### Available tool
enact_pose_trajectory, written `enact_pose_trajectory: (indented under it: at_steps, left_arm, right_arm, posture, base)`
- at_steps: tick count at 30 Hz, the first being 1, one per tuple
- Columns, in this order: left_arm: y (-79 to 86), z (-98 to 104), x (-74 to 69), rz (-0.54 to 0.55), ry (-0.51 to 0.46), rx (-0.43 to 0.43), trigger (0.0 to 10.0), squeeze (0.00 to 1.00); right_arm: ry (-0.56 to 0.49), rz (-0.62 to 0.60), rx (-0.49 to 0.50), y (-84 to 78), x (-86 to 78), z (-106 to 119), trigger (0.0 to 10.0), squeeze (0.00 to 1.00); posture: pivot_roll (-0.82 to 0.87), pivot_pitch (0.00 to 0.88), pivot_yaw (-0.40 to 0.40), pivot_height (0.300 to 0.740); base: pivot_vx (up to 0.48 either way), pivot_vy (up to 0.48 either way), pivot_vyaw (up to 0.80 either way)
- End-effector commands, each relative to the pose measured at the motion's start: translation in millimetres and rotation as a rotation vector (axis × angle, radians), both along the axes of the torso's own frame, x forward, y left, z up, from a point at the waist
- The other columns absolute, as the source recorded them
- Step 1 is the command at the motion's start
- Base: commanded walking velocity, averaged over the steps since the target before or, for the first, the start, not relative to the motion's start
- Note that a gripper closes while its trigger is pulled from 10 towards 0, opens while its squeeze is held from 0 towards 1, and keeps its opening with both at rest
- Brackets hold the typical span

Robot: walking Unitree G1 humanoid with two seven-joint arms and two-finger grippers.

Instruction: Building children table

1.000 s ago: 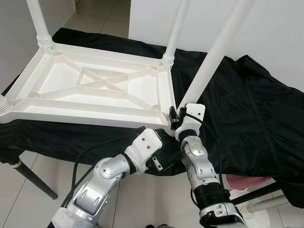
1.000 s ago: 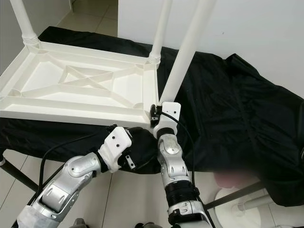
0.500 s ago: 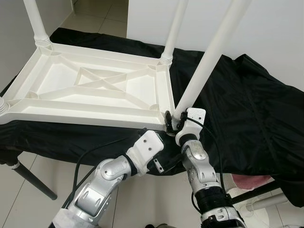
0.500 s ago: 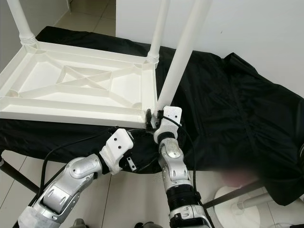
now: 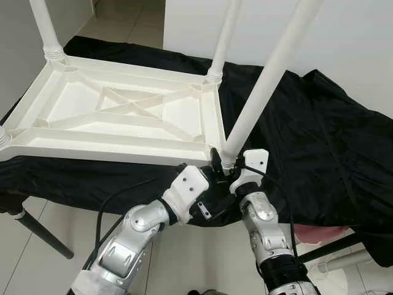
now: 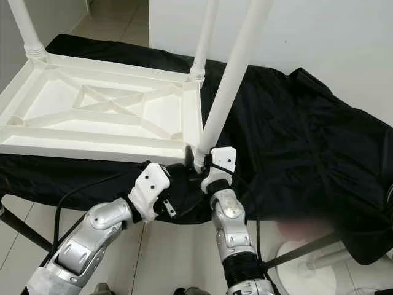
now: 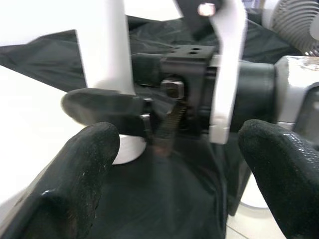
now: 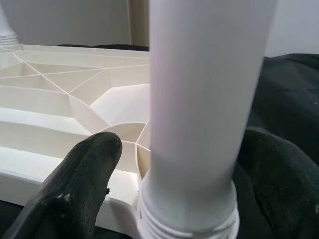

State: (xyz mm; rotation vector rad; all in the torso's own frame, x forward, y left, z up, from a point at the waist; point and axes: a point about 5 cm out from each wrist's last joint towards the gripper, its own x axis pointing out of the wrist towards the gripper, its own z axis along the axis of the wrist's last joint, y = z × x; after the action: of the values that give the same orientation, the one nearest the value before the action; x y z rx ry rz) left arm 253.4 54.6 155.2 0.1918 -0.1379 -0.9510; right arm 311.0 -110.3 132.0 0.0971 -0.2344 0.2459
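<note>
A white plastic table top (image 5: 110,147) lies upside down on a black cloth. A long white leg (image 5: 264,80) leans away to the right, with its threaded foot at the top's near right corner socket. My right gripper (image 5: 226,167) is open around the leg just above that foot. In the right wrist view the black fingers (image 8: 79,189) stand on either side of the leg (image 8: 199,99). My left gripper (image 5: 212,184) is open right beside it, below the table's near edge, with nothing between its fingers (image 7: 75,169). It faces the right gripper's wrist.
Two legs stand upright in the far left (image 5: 48,31) and far right (image 5: 224,37) corners, and a third (image 5: 3,138) is at the near left. The black cloth (image 5: 319,135) spreads to the right. A pink thing (image 5: 319,236) and a white stand (image 6: 307,258) sit on the tiled floor.
My right gripper has brought the leg's foot nearer to me. The left gripper has stayed beside it.
</note>
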Motion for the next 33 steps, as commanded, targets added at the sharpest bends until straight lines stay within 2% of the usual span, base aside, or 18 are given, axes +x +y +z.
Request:
enact_pose_trajectory:
  at_steps: [1,10,11,22,23,26,27,33]
  left_arm:
    - [-0.1,-2,-1.5,0.031,0.015,-0.024,10.0,0.00]
    - [-0.8,-4,-7.5,-0.018,0.039,-0.020,10.0,0.00]
    - [-1.0,-4,-6.8,-0.019,0.033,-0.015,10.0,0.00]
    - [-2.7,-3,-5.6,-0.025,0.024,-0.006,10.0,0.00]
    - [-2.6,-2,-5.3,-0.024,0.022,-0.004,10.0,0.00]
    - [-2.5,-2,-5.3,-0.023,0.021,-0.003,10.0,0.00]
    - [-2.6,-2,-5.5,-0.021,0.019,-0.003,10.0,0.00]
    - [-2.6,-2,-6.3,-0.017,0.017,-0.003,10.0,0.00]
  right_arm:
    - [-0.014,0.017,-0.010,-9.4,2.4,2,10.0,0.00]
    - [-0.032,0.125,-0.086,-25.7,15.8,6,10.0,0.00]
    - [-0.021,0.192,-0.125,-27.3,22.7,5,10.0,0.00]
    - [0.016,0.347,-0.194,-19.2,42.2,11,10.0,0.00]
    - [0.027,0.367,-0.194,-17.2,44.3,11,8.5,0.00]
    - [0.035,0.380,-0.192,-16.0,45.4,11,8.5,0.00]
    - [0.048,0.400,-0.191,-15.2,45.9,9,0.0,0.00]
    - [0.068,0.419,-0.184,-16.0,45.3,5,0.0,0.00]
  posture:
    - [0.08,0.105,-0.145,0.740]
    - [0.08,0.102,-0.144,0.740]
    - [0.09,0.100,-0.141,0.740]
    - [0.10,0.095,-0.138,0.740]
    - [0.10,0.093,-0.140,0.740]
    - [0.10,0.095,-0.140,0.740]
    - [0.11,0.096,-0.146,0.740]
    - [0.11,0.103,-0.147,0.740]
  base:
    - [0.000,0.000,0.00]
    - [0.000,0.000,0.00]
    - [0.000,0.000,0.00]
    - [0.000,0.000,0.00]
    - [0.000,0.000,0.00]
    - [0.000,0.000,0.00]
    - [0.000,0.000,0.00]
    - [0.000,0.000,0.00]
